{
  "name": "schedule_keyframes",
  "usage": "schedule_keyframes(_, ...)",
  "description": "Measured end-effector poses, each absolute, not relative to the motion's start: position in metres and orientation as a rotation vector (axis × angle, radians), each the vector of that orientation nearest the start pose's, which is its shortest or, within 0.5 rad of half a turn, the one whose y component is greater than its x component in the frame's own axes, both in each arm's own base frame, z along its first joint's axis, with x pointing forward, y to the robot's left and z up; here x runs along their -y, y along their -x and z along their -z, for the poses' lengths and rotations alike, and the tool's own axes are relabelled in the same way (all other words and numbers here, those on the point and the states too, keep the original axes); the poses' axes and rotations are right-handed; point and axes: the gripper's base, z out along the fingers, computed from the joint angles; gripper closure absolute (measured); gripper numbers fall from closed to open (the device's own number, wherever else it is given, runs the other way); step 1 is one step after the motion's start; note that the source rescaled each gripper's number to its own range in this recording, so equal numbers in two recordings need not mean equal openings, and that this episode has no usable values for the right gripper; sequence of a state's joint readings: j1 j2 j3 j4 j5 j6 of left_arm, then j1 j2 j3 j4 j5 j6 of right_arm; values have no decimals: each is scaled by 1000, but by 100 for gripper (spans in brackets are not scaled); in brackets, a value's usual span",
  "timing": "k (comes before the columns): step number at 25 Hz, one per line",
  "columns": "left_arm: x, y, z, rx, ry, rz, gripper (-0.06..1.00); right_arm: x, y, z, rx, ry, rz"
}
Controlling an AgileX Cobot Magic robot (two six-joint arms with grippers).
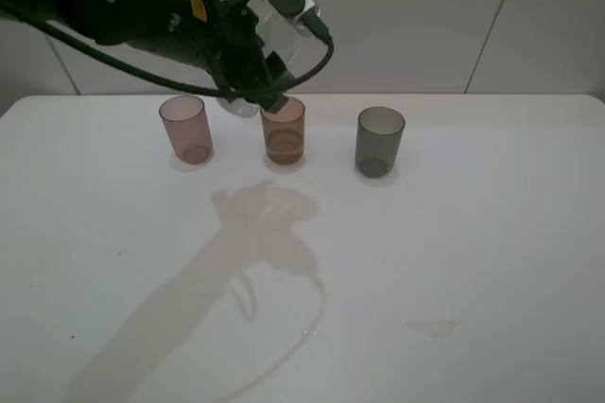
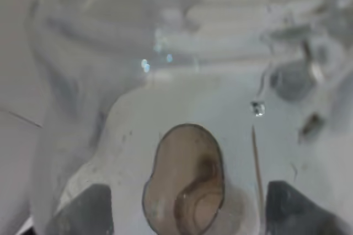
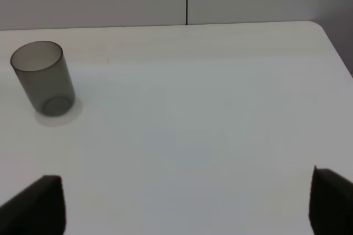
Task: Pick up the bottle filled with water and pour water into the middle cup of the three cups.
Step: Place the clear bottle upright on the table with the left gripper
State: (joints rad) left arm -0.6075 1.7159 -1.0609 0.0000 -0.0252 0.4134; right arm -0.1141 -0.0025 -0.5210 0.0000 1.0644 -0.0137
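My left gripper (image 1: 248, 81) is shut on the clear bottle (image 1: 238, 106), which is tilted over the amber-brown middle cup (image 1: 285, 131). The bottle's neck points down at that cup's rim. The cup holds some liquid at its bottom. In the left wrist view the bottle (image 2: 165, 53) fills the frame, and the amber cup (image 2: 185, 182) shows through it from above. The pinkish-mauve cup (image 1: 185, 129) stands left of the middle cup and the smoky-grey cup (image 1: 379, 141) right of it. My right gripper (image 3: 185, 207) is open and empty.
The white table (image 1: 473, 233) ends at a back edge just behind the cups, with a wall beyond. A small wet patch (image 1: 431, 327) lies at the front right. The left arm and its cable (image 1: 113, 6) reach in from the upper left.
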Motion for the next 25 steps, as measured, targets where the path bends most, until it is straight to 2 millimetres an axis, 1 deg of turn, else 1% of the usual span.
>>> schedule_keyframes(2,208,-305,-214,-1842,-967,133,94,-1,8,-283,-2023,-102,81)
schedule_keyframes(4,198,-293,-193,-1836,-928,137,94,-1,8,-283,-2023,-102,81)
schedule_keyframes(7,186,-278,-171,-1780,-840,159,94,-1,8,-283,-2023,-102,81)
schedule_keyframes(11,172,-265,-155,-1708,-655,244,94,-1,8,-283,-2023,-102,81)
schedule_keyframes(14,168,-262,-144,-1693,-531,329,94,-1,8,-283,-2023,-102,81)
schedule_keyframes(17,169,-263,-130,-1694,-472,383,94,-1,8,-283,-2023,-102,81)
schedule_keyframes(20,171,-262,-112,-1707,-462,420,94,-1,8,-283,-2023,-102,81)
schedule_keyframes(25,172,-258,-79,-1790,-508,432,94,-1,8,-283,-2023,-102,81)
